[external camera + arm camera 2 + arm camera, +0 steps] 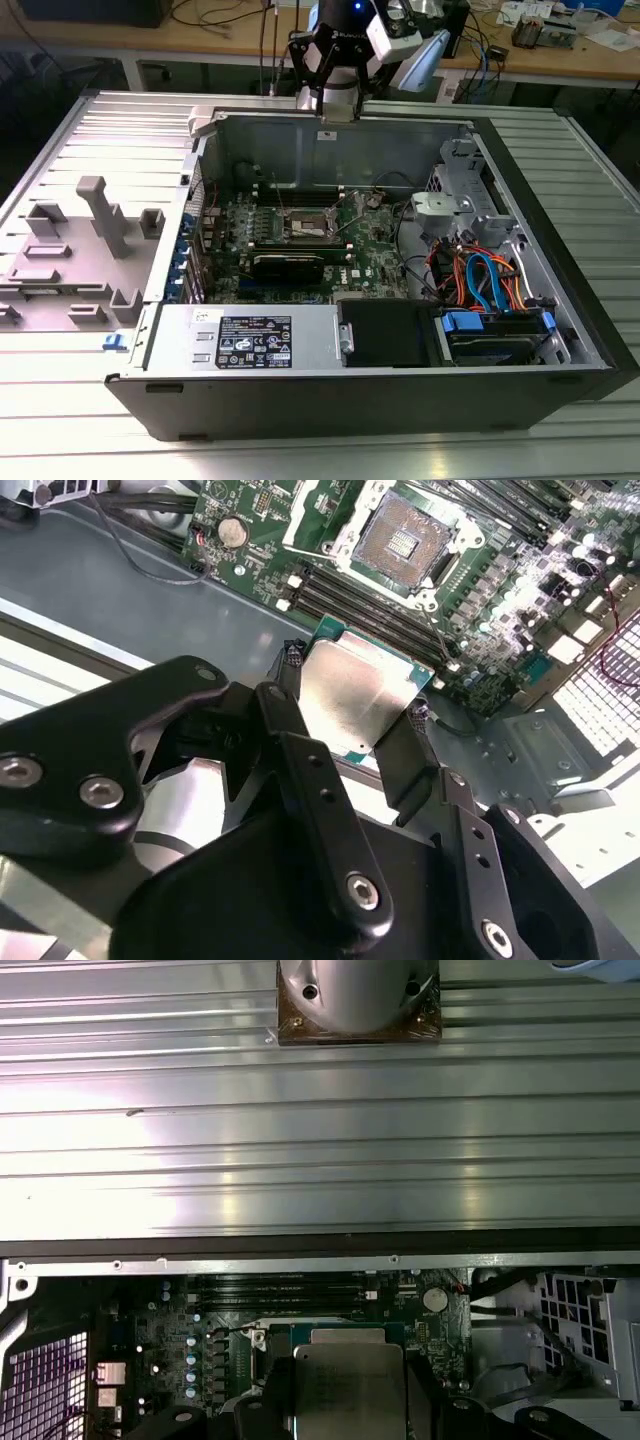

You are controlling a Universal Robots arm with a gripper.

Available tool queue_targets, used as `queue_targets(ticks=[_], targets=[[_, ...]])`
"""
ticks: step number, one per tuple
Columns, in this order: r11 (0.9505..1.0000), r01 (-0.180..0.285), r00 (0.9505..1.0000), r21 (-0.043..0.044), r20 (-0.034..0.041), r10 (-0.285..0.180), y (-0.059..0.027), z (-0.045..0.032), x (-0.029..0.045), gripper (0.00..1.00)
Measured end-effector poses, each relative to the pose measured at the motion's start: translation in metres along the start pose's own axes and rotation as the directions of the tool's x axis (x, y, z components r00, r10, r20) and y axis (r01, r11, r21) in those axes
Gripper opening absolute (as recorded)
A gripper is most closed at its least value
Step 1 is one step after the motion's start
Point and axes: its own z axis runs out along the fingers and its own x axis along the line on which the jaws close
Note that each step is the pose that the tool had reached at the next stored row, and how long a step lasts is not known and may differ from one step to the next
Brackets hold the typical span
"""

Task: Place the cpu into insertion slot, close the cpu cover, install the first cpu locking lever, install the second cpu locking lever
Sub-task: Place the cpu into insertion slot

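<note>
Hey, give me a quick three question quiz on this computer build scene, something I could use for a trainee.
1. True or false: the pincer is shut on the cpu.
2. The insertion slot is: A) empty, B) holding a chip, C) hidden under a fan.
3. Fill in: the coin battery sits on a ___ circuit board.
Key: 1 true; 2 A; 3 green.

An open computer case [300, 150] lies on the ribbed worktop [60, 420] beneath the jaws. A coin battery [232, 531] sits near them; blue and orange cables [480, 276] and a grey rack [103, 215] lie well apart.
</note>
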Motion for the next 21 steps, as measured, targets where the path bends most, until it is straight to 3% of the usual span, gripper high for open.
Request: queue_targets(ticks=[7, 13, 17, 21], targets=[[0.999, -0.045, 0.999, -0.001, 0.0039, 0.045, -0.001, 0.0009, -0.0004, 0.54], [0.9987, -0.051, 0.9987, -0.001, 0.0045, 0.051, -0.009, 0.0013, -0.0007, 0.54], [0.9935, -0.114, 0.9934, -0.0026, 0.0101, 0.114, -0.0091, 0.0023, -0.0007, 0.54], [0.9923, -0.124, 0.9922, -0.003, 0.0109, 0.124, -0.0091, 0.0025, -0.0007, 0.54]])
